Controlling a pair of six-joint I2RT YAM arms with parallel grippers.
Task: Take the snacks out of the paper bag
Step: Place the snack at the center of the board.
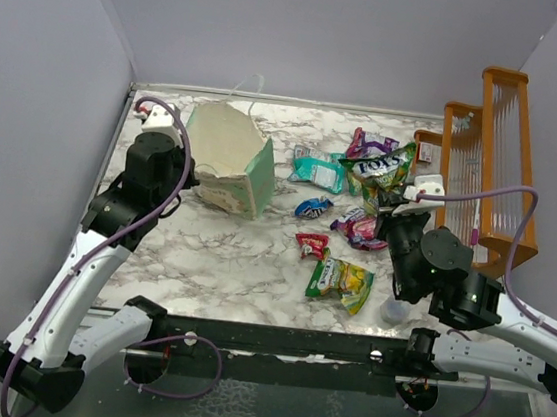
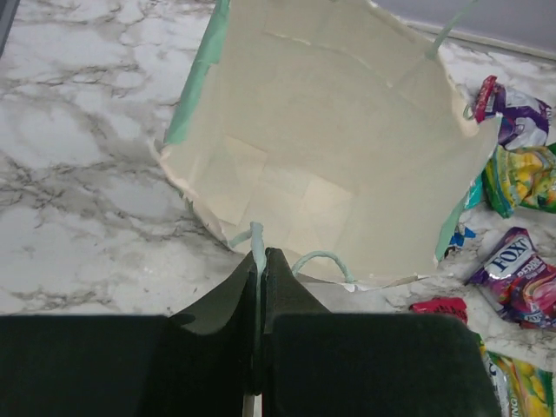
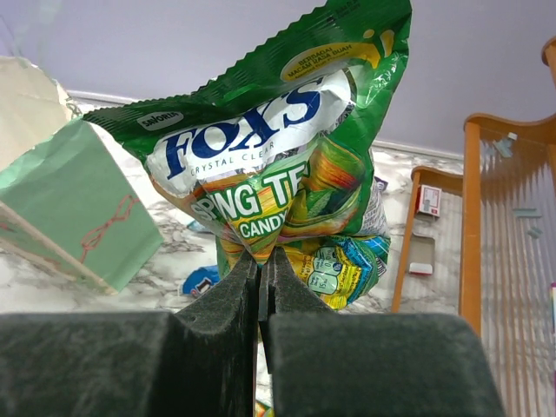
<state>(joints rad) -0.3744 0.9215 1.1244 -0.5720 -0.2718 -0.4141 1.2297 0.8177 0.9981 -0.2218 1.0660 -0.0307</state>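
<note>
Pinching the green packet (image 3: 280, 165) by its bottom edge, the right pincer (image 3: 261, 261) was shut, holding it above the tabletop (image 1: 242, 260). The left pincer (image 2: 259, 265) was clamped on the handle (image 2: 255, 236) of the bag (image 2: 339, 148), tipped at back-left. With so thin a grip, the slick foil might slip free.

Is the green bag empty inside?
Looks empty. The left wrist camera looks right into the paper bag and sees only bare cream paper; the snack packets lie outside it.

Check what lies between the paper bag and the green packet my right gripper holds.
Top view: a teal packet lies between the paper bag and the green packet.
</note>
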